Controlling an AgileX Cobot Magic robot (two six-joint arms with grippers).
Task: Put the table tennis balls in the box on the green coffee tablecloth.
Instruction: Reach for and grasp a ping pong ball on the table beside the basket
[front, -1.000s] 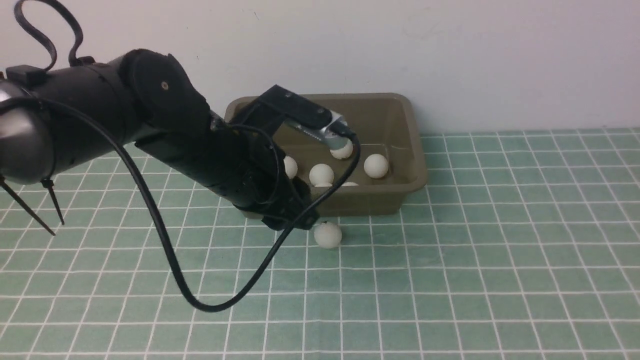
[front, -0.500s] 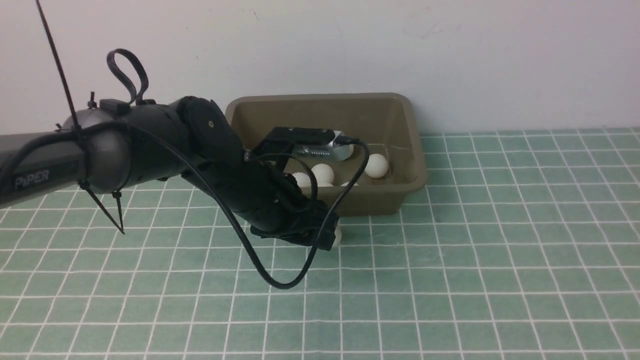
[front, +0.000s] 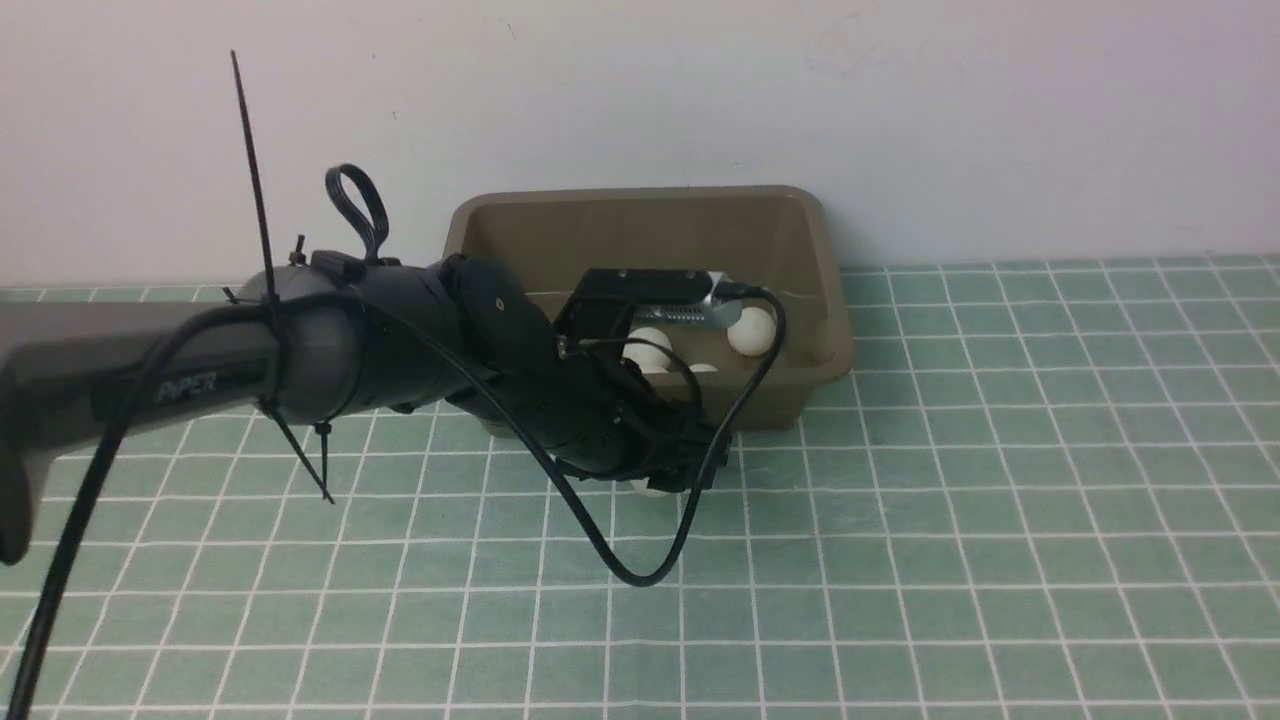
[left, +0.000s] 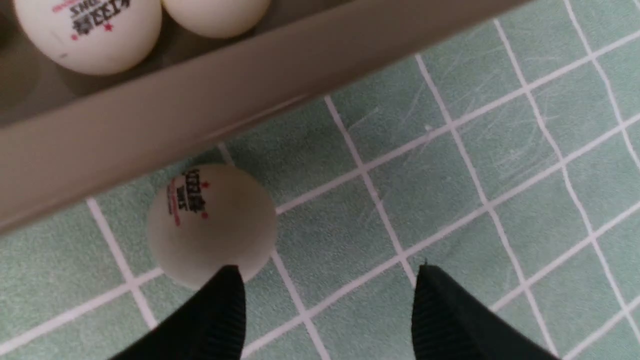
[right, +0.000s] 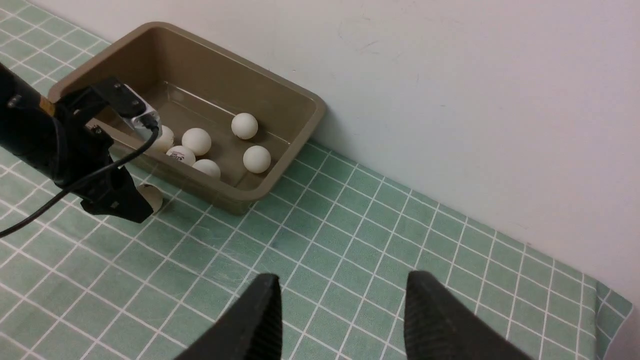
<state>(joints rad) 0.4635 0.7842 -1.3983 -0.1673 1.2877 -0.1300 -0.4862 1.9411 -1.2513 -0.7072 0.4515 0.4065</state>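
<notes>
Left wrist view showed the left gripper (left: 327, 272) with its jaws parted and empty, while the one loose ball (left: 212, 225) lay on the green coffee tablecloth (left: 450, 165), just beside the box (left: 200, 115) wall and off to one side of the gap, right at one fingertip (left: 220, 310). Closing from there would probably have pinched only the ball's edge and squirted it away across the cloth; a fingertip might also have snagged the box wall. Dark lettering with red stars on that ball, and on a second ball (left: 85, 30) inside the box, looked like DHS, though turned and blurred. Front view hid the loose ball almost wholly beneath the gripper; pale PiPER lettering (front: 185, 388) ran along the left arm (front: 80, 350). Right wrist view had the right gripper (right: 342, 282) spread wide, holding nothing, well apart from the box, where six table tennis balls (right: 244, 125) rested
</notes>
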